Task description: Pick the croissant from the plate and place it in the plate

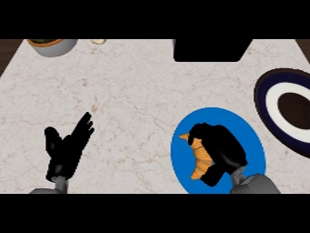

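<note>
The right hand (219, 150) curls over the croissant (199, 157), fingers and thumb wrapped round it; the croissant lies under that hand on the blue plate (251, 136); beyond and to the hand's right sits a dark plate (272, 102) with white ring; the left hand (67, 150) rests released, fingers straight, well apart to the left on the counter (130, 86); a potted plant stands far beyond it.
</note>
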Action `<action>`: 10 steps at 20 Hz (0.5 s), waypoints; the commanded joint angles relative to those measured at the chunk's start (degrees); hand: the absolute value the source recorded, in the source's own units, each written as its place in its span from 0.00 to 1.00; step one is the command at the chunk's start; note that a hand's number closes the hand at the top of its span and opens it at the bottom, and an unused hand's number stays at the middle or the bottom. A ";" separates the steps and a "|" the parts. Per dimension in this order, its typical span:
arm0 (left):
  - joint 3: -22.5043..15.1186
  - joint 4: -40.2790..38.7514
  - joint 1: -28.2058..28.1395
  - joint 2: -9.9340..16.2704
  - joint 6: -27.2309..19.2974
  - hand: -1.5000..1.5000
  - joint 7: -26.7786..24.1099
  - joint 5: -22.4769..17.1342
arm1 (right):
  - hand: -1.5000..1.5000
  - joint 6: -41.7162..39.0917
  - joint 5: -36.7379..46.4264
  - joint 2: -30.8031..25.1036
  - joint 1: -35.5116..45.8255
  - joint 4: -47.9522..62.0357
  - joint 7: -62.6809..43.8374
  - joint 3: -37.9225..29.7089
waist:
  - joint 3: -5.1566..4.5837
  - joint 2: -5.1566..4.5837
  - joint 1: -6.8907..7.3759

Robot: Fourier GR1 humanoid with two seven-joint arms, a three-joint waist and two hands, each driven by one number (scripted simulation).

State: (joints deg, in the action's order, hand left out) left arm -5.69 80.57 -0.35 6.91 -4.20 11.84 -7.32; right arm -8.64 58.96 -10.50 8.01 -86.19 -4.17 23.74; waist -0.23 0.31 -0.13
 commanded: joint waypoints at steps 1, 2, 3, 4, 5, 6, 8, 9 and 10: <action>-0.33 2.87 -1.90 0.31 0.24 0.50 1.56 -0.26 | 1.00 7.57 1.13 3.83 -3.95 -6.08 -3.66 -1.10 | 0.26 -0.03 -0.21; 2.02 0.31 -0.14 1.65 0.42 0.50 0.57 -0.78 | 1.00 12.35 2.88 4.99 -9.04 -9.59 -5.32 0.25 | 0.24 0.15 -1.48; 1.76 0.72 1.22 1.10 0.09 0.50 1.83 -0.93 | 1.00 15.95 3.03 6.73 -9.09 -8.92 -5.94 -1.09 | 0.28 0.05 -1.43; 0.93 -0.16 -0.58 0.17 -0.75 0.50 0.17 0.16 | 1.00 17.27 5.25 8.53 -12.58 -13.21 -9.70 1.08 | 0.21 0.34 -2.21; 2.19 -0.73 -1.01 1.35 -0.16 0.50 -1.37 -0.10 | 1.00 20.15 5.11 8.17 -13.71 -15.55 -9.68 -0.83 | 0.20 0.37 -2.48; 1.08 0.46 -1.98 0.77 0.36 0.50 -0.70 -0.33 | 1.00 24.20 6.05 8.59 -15.98 -17.30 -8.07 0.35 | 0.26 0.38 -2.06; 2.63 -0.64 -0.01 1.11 0.30 0.50 0.50 -1.38 | 1.00 29.39 8.23 9.47 -20.42 -23.03 -7.48 3.12 | 0.23 0.42 -2.82; 1.72 0.36 -2.10 0.34 0.49 0.50 -0.33 -1.39 | 1.00 31.06 9.79 10.34 -20.54 -25.44 -9.37 3.55 | 0.22 0.45 -2.09; 1.34 0.21 -1.89 0.18 0.23 0.50 -0.64 -0.76 | 1.00 31.42 10.21 10.16 -21.51 -28.47 -9.71 2.79 | 0.21 0.31 -1.87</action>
State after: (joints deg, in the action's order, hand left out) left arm -4.33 80.87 -1.63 7.41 -4.16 11.55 -7.89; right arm 15.71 66.10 -2.02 -8.50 -105.97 -12.02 25.66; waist -0.01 0.66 -2.07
